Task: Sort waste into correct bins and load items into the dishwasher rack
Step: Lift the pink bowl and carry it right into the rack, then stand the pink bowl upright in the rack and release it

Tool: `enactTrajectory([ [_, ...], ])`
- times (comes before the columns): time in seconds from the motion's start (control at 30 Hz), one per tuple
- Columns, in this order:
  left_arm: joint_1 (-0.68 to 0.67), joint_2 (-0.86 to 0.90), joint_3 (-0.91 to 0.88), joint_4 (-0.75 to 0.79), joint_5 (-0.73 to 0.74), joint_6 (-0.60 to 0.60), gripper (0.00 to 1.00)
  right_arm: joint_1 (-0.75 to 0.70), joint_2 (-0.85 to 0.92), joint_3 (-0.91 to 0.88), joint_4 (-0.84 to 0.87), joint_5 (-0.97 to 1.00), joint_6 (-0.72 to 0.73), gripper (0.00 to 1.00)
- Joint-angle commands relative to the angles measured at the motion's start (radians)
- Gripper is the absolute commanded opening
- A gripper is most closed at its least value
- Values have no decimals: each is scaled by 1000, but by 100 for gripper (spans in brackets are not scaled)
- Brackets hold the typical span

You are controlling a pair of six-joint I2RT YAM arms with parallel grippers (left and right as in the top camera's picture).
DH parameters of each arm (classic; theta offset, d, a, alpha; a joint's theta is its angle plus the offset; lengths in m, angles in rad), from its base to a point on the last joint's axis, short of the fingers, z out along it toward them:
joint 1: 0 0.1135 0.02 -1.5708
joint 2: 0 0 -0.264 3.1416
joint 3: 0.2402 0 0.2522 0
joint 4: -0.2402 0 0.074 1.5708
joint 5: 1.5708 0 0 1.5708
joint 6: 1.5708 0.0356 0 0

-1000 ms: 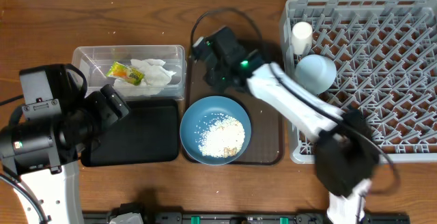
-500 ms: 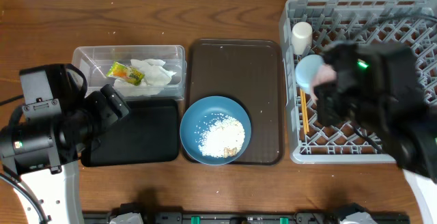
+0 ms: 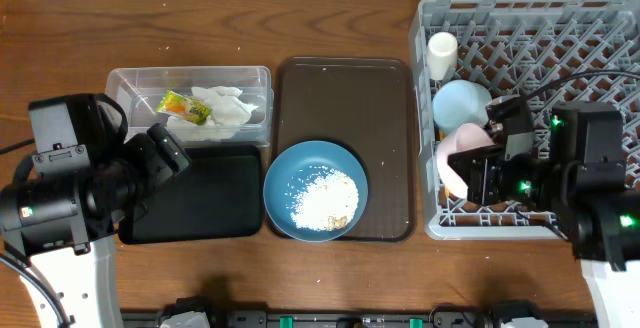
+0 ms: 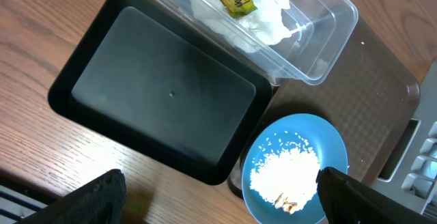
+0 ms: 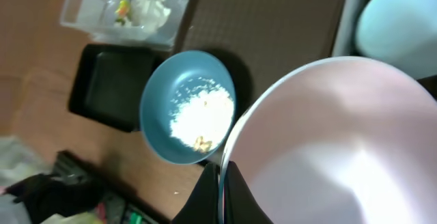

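Observation:
My right gripper (image 3: 478, 170) is shut on the rim of the small pale pink bowl (image 3: 455, 156), holding it tilted over the front-left corner of the grey dishwasher rack (image 3: 560, 28). In the right wrist view its fingers (image 5: 235, 191) pinch the bowl's (image 5: 341, 142) edge. A light-blue bowl (image 3: 461, 103) and a white cup (image 3: 441, 52) sit in the rack behind it. The dark-blue dish (image 3: 315, 190) with rice (image 3: 325, 198) rests on the brown tray's front. Napkin (image 3: 228, 108) and wrapper (image 3: 184, 107) lie in the clear tub (image 3: 130, 80). My left gripper (image 4: 220, 186) hangs open above the table, near the black tray (image 4: 157, 94).
The brown serving tray (image 3: 345, 108) lies between the bins and the rack, bare behind the dish. The black tray (image 3: 195, 196) holds nothing. The left arm's body covers the table's front left. The rack's right side holds only pegs.
The right arm has swung from the back of the brown tray over to the rack, carrying the pale pink bowl. The left arm has not moved.

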Motion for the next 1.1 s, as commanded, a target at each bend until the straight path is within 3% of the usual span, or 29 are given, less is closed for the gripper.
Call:
enactTrajectory([
  [0.0,5,1,16,-3,-9,-2,91,-75,2,-55,33,-169,-34,1],
  [0.27,5,1,16,-3,-9,-2,92,-247,7,-198,252,-521,-70,1],
  [0.67,5,1,16,-3,-9,-2,91,-391,74,-417,482,-839,-92,1],
  [1.07,5,1,16,-3,-9,-2,91,-496,145,-528,560,-957,-180,1],
])
